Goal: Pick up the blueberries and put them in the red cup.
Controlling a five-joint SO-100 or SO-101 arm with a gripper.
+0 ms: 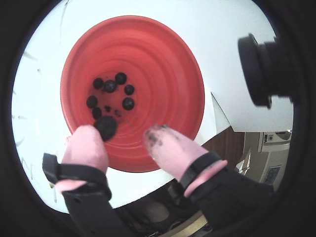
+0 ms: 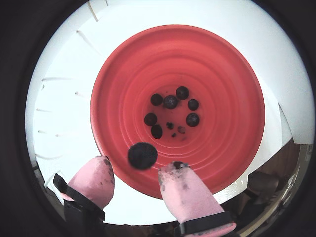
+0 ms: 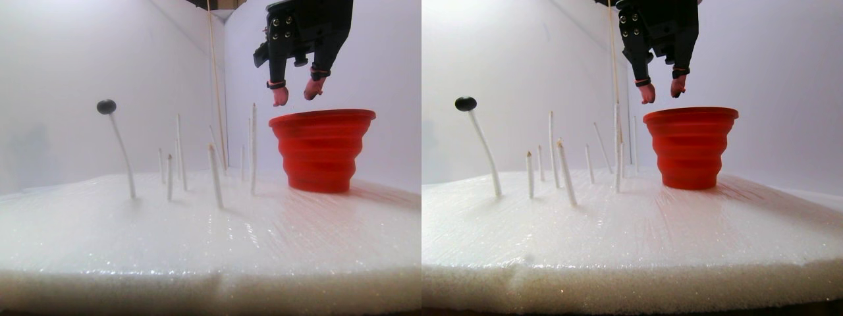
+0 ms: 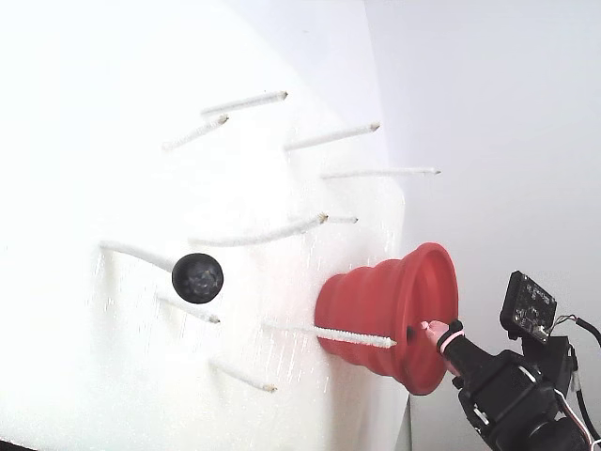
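Observation:
The red cup (image 2: 217, 163) stands on white foam, seen from above in both wrist views and from the side in the stereo pair view (image 3: 321, 151). Several blueberries (image 2: 170, 102) lie on its bottom; they also show in a wrist view (image 1: 110, 86). My gripper (image 2: 137, 165) hangs open just above the cup's rim (image 3: 295, 93), its pink fingertips wide apart. One larger blueberry (image 2: 142, 155) is loose between the fingertips over the cup, held by neither; in a wrist view (image 1: 105, 127) it overlaps one fingertip. Another blueberry (image 3: 106, 106) sits on top of a white stick (image 4: 197, 277).
Several thin white sticks (image 3: 215, 174) stand upright in the foam pad (image 3: 197, 243) to the left of the cup in the stereo pair view. One stick (image 4: 352, 336) stands a little apart from the cup's side. White walls enclose the back and side.

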